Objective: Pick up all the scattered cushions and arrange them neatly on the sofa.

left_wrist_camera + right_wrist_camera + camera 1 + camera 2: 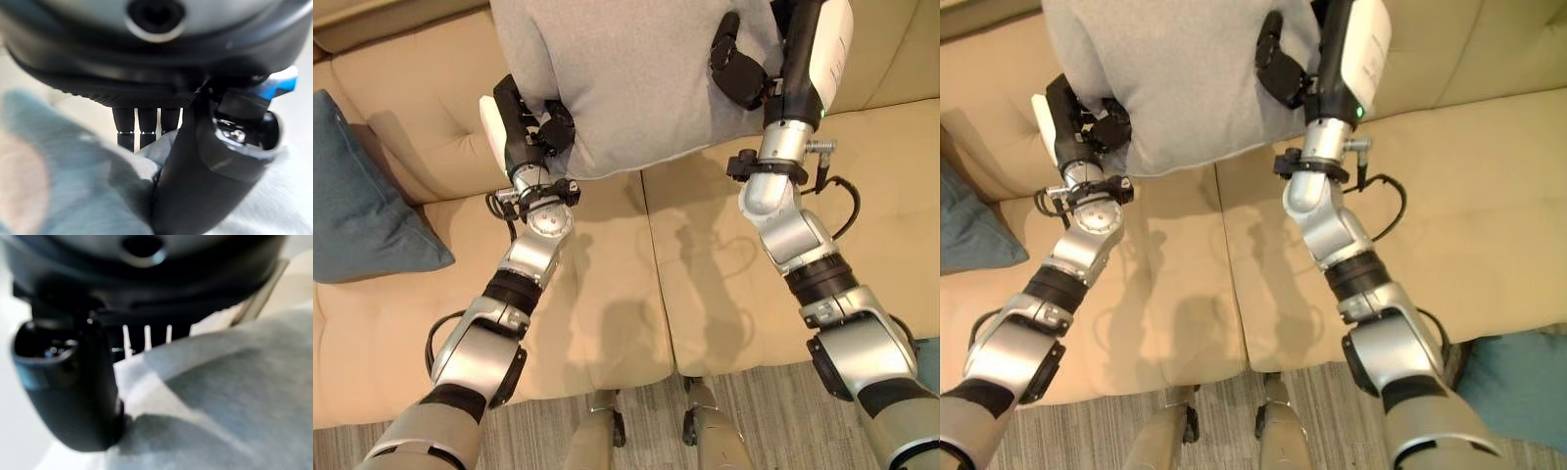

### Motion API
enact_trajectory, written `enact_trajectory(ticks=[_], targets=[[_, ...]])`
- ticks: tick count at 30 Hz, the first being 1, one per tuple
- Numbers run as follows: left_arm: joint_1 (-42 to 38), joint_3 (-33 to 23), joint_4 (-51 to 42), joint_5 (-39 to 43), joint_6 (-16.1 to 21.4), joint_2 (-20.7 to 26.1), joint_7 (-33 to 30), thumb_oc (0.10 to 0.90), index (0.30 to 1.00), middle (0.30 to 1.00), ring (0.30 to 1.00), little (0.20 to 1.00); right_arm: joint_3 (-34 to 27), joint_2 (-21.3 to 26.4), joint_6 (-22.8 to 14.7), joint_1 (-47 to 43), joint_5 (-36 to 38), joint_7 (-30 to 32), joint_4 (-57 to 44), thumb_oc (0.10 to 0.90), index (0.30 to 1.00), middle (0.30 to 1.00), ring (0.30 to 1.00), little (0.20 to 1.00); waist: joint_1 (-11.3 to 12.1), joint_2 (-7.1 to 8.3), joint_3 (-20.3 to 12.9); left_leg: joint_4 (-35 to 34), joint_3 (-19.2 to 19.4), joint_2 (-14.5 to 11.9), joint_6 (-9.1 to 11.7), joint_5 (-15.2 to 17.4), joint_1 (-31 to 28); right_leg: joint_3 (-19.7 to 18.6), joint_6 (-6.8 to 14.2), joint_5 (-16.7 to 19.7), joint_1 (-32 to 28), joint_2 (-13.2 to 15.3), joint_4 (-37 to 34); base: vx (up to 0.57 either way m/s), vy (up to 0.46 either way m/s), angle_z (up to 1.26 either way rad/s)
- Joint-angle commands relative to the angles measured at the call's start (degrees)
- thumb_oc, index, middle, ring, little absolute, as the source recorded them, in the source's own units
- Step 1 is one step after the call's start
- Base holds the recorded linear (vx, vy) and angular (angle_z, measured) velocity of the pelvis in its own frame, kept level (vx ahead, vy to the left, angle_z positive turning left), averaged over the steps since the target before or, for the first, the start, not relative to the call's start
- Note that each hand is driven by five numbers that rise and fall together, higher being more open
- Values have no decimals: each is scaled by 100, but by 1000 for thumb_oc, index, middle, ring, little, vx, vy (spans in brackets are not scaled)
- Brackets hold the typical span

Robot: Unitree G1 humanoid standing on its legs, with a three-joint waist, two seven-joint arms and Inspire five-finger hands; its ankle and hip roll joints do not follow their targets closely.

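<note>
Cushions counted: 3. Two teal, one grey.

Far left: teal cushion lies on the sofa seat, leaning toward the backrest at the left end, well apart from both hands.

Next, left hand at the grey cushion's lower left corner. Left wrist view: thumb pressed over the grey fabric, fingers reaching behind it, so the corner is pinched between thumb & fingers.

Centre: grey cushion held up in the air between the two hands, in front of the sofa backrest, above the gap between the two seat pads. Its lower edge hangs clear of the seat; shadow falls on the pads below.

Right of that: right hand on the cushion's right side, higher than the left hand. Right wrist view: thumb lies on the near face of the grey fabric, fingers go behind the edge, clamped on the cushion.

Far right, low: second teal cushion on the floor beside the sofa's front right edge, partly behind the right arm.

Surface: tan sofa w/ two wide seat pads, tufted backrest. Room: grey wood-look plank floor along the sofa's front.
</note>
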State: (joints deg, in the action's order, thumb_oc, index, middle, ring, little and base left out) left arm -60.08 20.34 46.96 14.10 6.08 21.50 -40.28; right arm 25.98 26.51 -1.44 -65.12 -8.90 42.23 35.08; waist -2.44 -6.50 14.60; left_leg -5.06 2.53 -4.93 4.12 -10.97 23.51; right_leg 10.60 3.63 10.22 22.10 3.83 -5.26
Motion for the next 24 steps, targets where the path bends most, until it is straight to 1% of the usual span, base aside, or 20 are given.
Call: enact_trajectory(ticks=[1, 2, 3, 6, 7, 10, 12, 13, 14, 15, 18, 19, 21, 23, 24], targets=[[-1517, 663, 24, -173, 425, 484, 335, 800, 900, 900, 900, 900, 620, -383, -292, -1141, 216, -433, 111, 800, 900, 900, 900, 900, 115, 498, -443, 6, -85, 349, 101, 504, -40, -250, 344, -540, 29, 44, 26, 0, 0, 0], [-1529, 664, 35, -169, 430, 487, 339, 800, 900, 900, 900, 900, 622, -384, -297, -1154, 220, -433, 122, 800, 900, 900, 900, 900, 113, 498, -434, 6, -86, 349, 101, 504, -42, -249, 344, -540, 27, 44, 26, 0, 0, 0], [-1496, 607, 86, 27, 449, 477, 413, 800, 900, 900, 900, 900, 857, -344, -168, -1230, 274, -663, 308, 800, 900, 900, 900, 900, 142, 512, -372, 6, -94, 356, 110, 480, -41, -217, 340, -540, 22, 35, 26, 0, 0, 0], [-1416, 625, 106, 70, 417, 550, 535, 800, 900, 900, 900, 900, 931, -334, -112, -1159, 359, -848, 398, 800, 900, 900, 900, 900, 162, 525, -328, 6, -111, 360, 111, 476, -43, -192, 335, -541, 17, 33, 26, 0, 0, 0], [-1315, 624, 86, 43, 370, 586, 611, 800, 900, 900, 900, 900, 954, -338, -74, -1058, 346, -975, 394, 800, 900, 900, 900, 900, 180, 530, -302, 6, -118, 361, 112, 469, -47, -185, 329, -543, 10, 33, 26, 0, 0, 0], [-1183, 625, 60, -24, 345, 584, 666, 800, 900, 900, 900, 900, 1009, -308, -57, -952, 286, -1094, 378, 800, 900, 900, 900, 900, 190, 540, -264, 6, -125, 360, 119, 460, -42, -172, 323, -538, 14, 33, 26, -12, -1, 4], [-907, 577, 43, 87, 390, 503, 808, 800, 900, 900, 900, 900, 1003, -321, -59, -773, 300, -1210, 412, 800, 900, 900, 900, 900, 196, 554, -202, 6, -125, 363, 129, 418, -3, -159, 316, -511, 36, 39, 26, -22, 9, 7], [-894, 575, 39, 89, 391, 502, 810, 800, 900, 900, 900, 900, 1005, -323, -59, -762, 300, -1210, 410, 800, 900, 900, 900, 900, 199, 552, -203, 6, -122, 358, 132, 441, -25, -161, 316, -529, 15, 34, 26, -17, 4, 7], [-709, 505, 90, 361, 483, 366, 858, 800, 900, 900, 900, 900, 969, -361, -42, -662, 367, -1234, 494, 800, 900, 900, 900, 900, 202, 559, -157, 6, -124, 356, 139, 424, -9, -148, 310, -514, 28, 39, 26, -12, 2, 5], [-708, 505, 90, 362, 484, 365, 858, 800, 900, 900, 900, 900, 969, -362, -43, -661, 367, -1233, 494, 800, 900, 900, 900, 900, 202, 558, -159, 6, -125, 356, 139, 424, -8, -148, 310, -514, 29, 39, 26, -34, 6, 5], [-417, 405, 150, 782, 607, 173, 968, 800, 900, 900, 900, 900, 942, -398, -45, -538, 541, -1288, 742, 800, 900, 900, 900, 900, 197, 563, -100, 6, -129, 363, 146, 399, 33, -141, 303, -490, 61, 38, 26, -33, 7, 2], [-319, 459, 289, 721, 554, 149, 1078, 800, 900, 900, 900, 900, 899, -369, -63, -481, 682, -1340, 982, 800, 900, 900, 900, 900, 190, 569, -65, 6, -127, 363, 152, 381, 64, -141, 301, -478, 88, 38, 26, -36, 4, 1], [-273, 452, 399, 684, 539, 154, 1104, 800, 900, 900, 900, 900, 883, -336, -67, -449, 773, -1367, 1130, 800, 900, 900, 900, 900, 185, 581, -40, 6, -125, 363, 156, 372, 88, -143, 300, -471, 111, 37, 26, -39, 5, 2], [-209, 406, 479, 674, 520, 170, 1115, 800, 900, 900, 900, 900, 862, -307, -45, -397, 867, -1427, 1286, 800, 900, 900, 900, 900, 171, 590, -12, 6, -120, 362, 157, 362, 112, -143, 298, -451, 141, 33, 26, -32, 1, 5], [-53, 319, 462, 661, 514, 209, 1094, 800, 900, 900, 900, 900, 771, -281, -29, -208, 925, -1467, 1324, 800, 900, 900, 900, 900, 162, 604, 20, 6, -117, 358, 161, 347, 132, -142, 301, -433, 168, 31, 26, -13, -8, 4]])
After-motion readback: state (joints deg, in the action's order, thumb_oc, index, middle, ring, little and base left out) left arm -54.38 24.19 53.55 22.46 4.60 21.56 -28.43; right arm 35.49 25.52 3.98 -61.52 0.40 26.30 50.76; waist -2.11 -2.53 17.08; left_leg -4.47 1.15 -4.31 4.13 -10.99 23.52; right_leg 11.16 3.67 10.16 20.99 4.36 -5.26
